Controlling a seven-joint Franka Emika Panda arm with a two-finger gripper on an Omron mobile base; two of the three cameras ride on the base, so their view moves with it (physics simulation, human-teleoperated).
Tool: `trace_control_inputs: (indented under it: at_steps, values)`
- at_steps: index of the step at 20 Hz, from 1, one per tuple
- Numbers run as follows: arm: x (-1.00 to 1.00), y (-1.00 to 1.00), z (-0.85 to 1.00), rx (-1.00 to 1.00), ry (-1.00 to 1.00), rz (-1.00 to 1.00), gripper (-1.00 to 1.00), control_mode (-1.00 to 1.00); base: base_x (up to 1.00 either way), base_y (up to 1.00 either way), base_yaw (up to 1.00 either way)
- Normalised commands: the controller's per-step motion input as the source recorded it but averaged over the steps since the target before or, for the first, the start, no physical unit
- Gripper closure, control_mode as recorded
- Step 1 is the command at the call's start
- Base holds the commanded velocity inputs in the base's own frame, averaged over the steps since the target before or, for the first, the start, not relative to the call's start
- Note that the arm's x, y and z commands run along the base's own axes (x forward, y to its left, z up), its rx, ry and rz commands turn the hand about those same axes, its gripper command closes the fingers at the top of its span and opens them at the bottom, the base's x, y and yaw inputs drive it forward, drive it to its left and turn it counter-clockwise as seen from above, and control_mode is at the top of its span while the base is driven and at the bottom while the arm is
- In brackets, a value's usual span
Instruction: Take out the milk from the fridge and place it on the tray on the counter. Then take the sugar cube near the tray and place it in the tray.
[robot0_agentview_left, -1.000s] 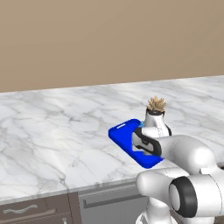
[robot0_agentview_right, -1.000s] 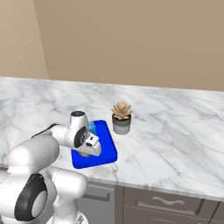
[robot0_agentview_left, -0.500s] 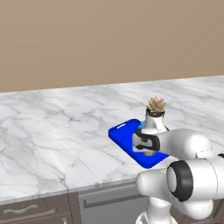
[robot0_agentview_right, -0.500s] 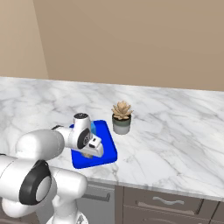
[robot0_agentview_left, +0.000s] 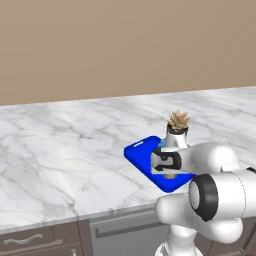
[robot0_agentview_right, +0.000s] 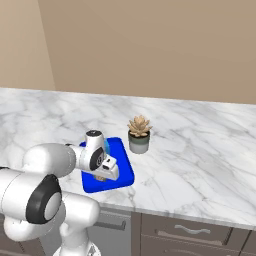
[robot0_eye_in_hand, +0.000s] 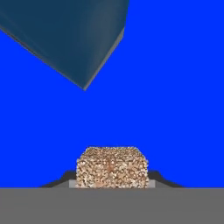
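The bright blue tray (robot0_agentview_left: 142, 150) (robot0_agentview_right: 123, 165) lies on the white marble counter (robot0_agentview_left: 65, 150) near its front edge. My gripper (robot0_eye_in_hand: 112, 177) (robot0_agentview_left: 168, 170) (robot0_agentview_right: 103, 172) hangs low over the tray, shut on the tan speckled sugar cube (robot0_eye_in_hand: 112, 167) (robot0_agentview_right: 100, 178), which sits between the two dark fingertips (robot0_eye_in_hand: 64, 177). The blue floor of the tray (robot0_eye_in_hand: 175, 87) spreads beneath the cube. The milk (robot0_eye_in_hand: 70, 35) stands on the tray just beyond the hand, and only a pale blue sliver of it (robot0_agentview_left: 161, 143) (robot0_agentview_right: 106, 146) peeks past my wrist.
A small spiky potted plant (robot0_agentview_left: 178, 128) (robot0_agentview_right: 139, 134) stands on the counter just behind the tray's far corner. Brown drawers with metal handles (robot0_agentview_right: 187, 229) run below the counter's front edge. A tan wall closes the back.
The elbow and forearm have swung, while the hand stays over the tray with the sugar cube still gripped. Tray, milk and plant have not moved.
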Motion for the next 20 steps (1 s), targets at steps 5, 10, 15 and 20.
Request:
trace_control_inputs:
  at_steps: [5, 10, 15, 20]
  values:
    - [-0.12, 0.00, -0.01, 0.03, -0.02, 0.02, -1.00, -1.00, 0.00, 0.00, 0.00]
    - [-0.37, 0.00, 0.50, 0.03, -0.17, 0.01, -1.00, -1.00, 0.00, 0.00, 0.00]
    - [-0.45, 0.00, 0.85, 0.04, -0.19, 0.00, -1.00, -1.00, 0.00, 0.00, 0.00]
    - [-0.59, 0.00, 1.00, 0.03, -0.21, 0.00, -1.00, -1.00, 0.00, 0.00, 0.00]
